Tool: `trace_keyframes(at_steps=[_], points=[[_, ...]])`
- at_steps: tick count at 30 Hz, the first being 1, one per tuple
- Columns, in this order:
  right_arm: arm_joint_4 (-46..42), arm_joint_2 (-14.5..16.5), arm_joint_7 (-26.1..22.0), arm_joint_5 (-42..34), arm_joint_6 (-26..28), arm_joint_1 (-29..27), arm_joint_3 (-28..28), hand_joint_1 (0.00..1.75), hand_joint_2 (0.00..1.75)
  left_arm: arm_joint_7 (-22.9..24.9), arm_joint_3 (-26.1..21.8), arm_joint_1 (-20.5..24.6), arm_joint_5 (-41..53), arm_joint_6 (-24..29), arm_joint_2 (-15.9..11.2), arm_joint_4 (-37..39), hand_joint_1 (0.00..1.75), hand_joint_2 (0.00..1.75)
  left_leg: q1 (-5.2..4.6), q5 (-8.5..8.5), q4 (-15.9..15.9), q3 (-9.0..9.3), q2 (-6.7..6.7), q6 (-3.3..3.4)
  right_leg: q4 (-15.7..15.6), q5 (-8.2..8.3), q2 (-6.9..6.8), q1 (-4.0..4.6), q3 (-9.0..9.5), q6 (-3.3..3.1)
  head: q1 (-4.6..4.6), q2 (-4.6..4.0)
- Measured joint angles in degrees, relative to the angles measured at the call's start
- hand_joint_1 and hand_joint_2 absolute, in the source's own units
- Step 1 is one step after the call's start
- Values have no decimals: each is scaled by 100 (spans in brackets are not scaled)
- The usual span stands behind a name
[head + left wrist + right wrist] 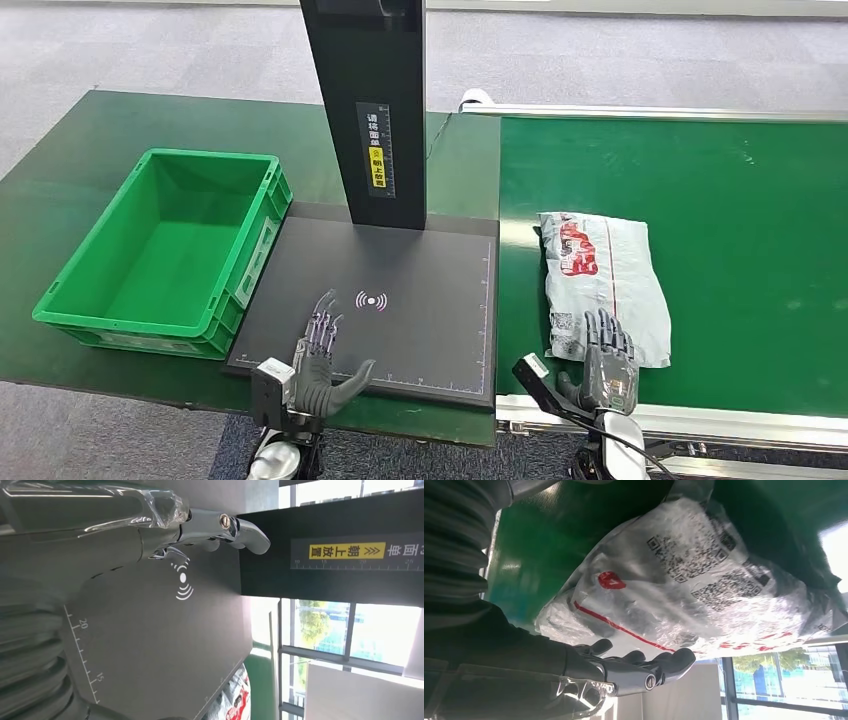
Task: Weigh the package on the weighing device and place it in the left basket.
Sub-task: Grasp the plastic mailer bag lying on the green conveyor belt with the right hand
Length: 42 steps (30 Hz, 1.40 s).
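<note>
Package, a white crinkled plastic mailer bag with red print and QR labels (600, 282), lies flat on the green conveyor belt (740, 230), just right of the black flat weighing platform with a tall black post (400, 310); not yet weighed. Left to right from that platform: one empty green plastic crate basket (165, 250) touching its left edge on the dark green table (80, 150); left hand (318, 362) over the platform's near left corner, fingers spread, thumb out, holding nothing; whether it touches the surface, cannot tell. Right of the platform, right hand (608, 362) at the package's near end, fingers extended and slightly apart over the bag's edge, not closed on it.

Handling judgement: bag looks light, soft, floppy, slick film; will sag and slide. Best taken at the near edge or across the bulkier middle, pinching film together with contents.

Counts: one package, one basket, one weighing platform, two hands.
</note>
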State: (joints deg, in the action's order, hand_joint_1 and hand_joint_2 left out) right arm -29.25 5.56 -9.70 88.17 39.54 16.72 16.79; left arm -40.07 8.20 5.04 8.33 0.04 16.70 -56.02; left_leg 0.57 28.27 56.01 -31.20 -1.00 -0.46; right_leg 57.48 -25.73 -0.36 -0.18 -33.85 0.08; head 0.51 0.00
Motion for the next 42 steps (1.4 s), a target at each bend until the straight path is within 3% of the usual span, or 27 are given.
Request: trace_keyframes(at_steps=[1, 5, 27, 31, 39, 42], points=[[15, -5, -4, -3, 0, 12, 3, 1, 175, 0, 2, 11, 7, -4, 7, 13, 0, 175, 0, 0, 0, 0, -1, 0, 0, 0, 0, 0, 0, 0, 1, 0], [122, -19, -17, -19, 0, 79, 20, 172, 175, -2, 2, 22, 11, 6, 15, 29, 0, 175, 0, 0, 0, 0, -1, 0, 0, 0, 0, 0, -1, 0, 1, 0], [591, -25, -482, -305, 2, 275, 128, 175, 175, -1, -44, -103, 85, 160, -2, -43, 0, 175, 1, 0, 0, -3, 1, 0, 0, 0, 0, 1, -2, 0, 1, 0], [352, 113, -1041, -691, 2, 162, 360, 175, 175, -1, -86, -118, 106, 168, -2, -43, 0, 175, 1, 0, -1, -4, 2, 0, 0, 0, -1, 1, -3, 0, 1, 0], [-568, 655, -2698, -1480, 2, -254, 1201, 175, 175, -1, -216, -134, 123, 158, 1, -43, 0, 175, 1, 0, -1, -5, 2, -1, 0, -1, -1, 1, -4, 0, 1, 0], [-920, 813, -2962, -1928, 2, -417, 1360, 175, 175, -1, -253, -153, 123, 167, 2, -49, 0, 175, 1, 1, -1, -5, 2, 0, 0, -1, -2, 1, -4, 0, 0, 0]])
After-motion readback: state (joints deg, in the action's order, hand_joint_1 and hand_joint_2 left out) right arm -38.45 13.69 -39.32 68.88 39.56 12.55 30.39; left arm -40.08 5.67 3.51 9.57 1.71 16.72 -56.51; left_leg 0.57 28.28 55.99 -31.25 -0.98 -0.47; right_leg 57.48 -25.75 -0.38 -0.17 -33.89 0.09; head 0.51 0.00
